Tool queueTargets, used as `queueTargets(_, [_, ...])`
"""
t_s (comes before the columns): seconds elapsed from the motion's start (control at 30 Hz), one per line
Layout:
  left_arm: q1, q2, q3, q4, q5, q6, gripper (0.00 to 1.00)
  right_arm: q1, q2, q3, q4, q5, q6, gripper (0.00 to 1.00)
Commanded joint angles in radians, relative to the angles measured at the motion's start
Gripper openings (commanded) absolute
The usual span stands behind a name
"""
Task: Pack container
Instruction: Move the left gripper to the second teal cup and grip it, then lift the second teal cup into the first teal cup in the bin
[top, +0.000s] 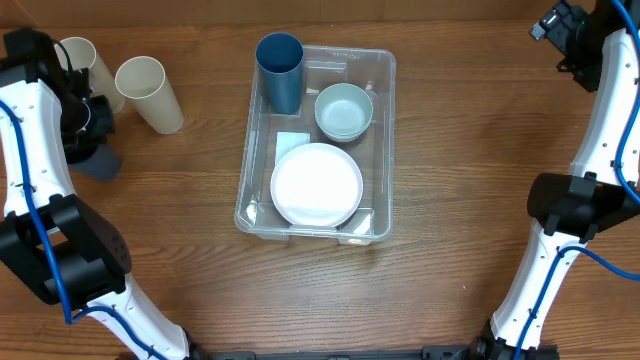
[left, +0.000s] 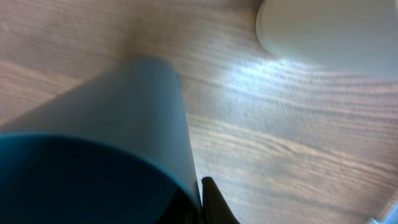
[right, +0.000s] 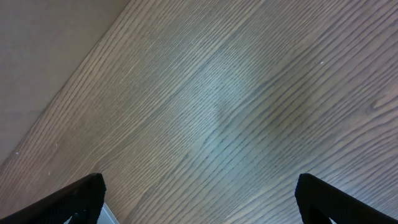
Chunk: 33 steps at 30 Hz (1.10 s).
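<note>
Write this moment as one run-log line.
container: upright blue cup, bowl, plate inside | left gripper: at loose grey-blue cup, grip unclear | right gripper: open, empty

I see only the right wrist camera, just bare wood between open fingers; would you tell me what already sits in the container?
Observer: The container holds a blue cup, a pale green bowl and a white plate.
Operator: Thank you; what remains outside?
Observer: A cream cup and a second cream cup, both to its left.
Operator: And what is happening there?
Observer: The left gripper is at a dark blue cup near them; whether it grips, I cannot tell.
</note>
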Motion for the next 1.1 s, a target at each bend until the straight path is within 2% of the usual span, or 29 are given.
queueTargets(0.0, [0.000,0.007,-0.006,-0.078,0.067,-0.050,0.04,0.002,-0.035,0.025,0.003,0.006,0.008,1.00])
queueTargets(0.1, [-0.001,0.007,-0.004,-0.144,0.171,-0.048,0.04,0.002,-0.035,0.025,0.003,0.006,0.008,1.00])
queueTargets(0.23, [-0.004,-0.013,0.024,-0.190,0.241,0.002,0.04,0.002,-0.035,0.025,0.003,0.006,0.008,1.00])
queueTargets(0.53, [-0.129,-0.253,0.124,-0.263,0.236,0.012,0.04,0.002,-0.035,0.025,0.003,0.006,0.008,1.00])
queueTargets(0.67, [-0.197,-0.281,0.124,-0.348,0.237,0.026,0.04,0.002,-0.035,0.025,0.003,0.006,0.008,1.00])
queueTargets(0.73, [-0.272,-0.283,0.126,-0.358,0.238,0.049,0.04,0.002,-0.035,0.025,0.003,0.006,0.008,1.00])
queueTargets(0.9, [-0.428,-0.283,0.235,-0.220,0.236,0.079,0.04,0.002,-0.035,0.025,0.003,0.007,0.008,1.00])
queueTargets(1.0, [-0.491,-0.283,0.336,-0.079,0.236,0.078,0.04,0.002,-0.035,0.025,0.003,0.006,0.008,1.00])
queueTargets(1.07, [-0.520,-0.282,0.341,0.029,0.236,0.078,0.04,0.002,-0.035,0.025,0.003,0.006,0.008,1.00])
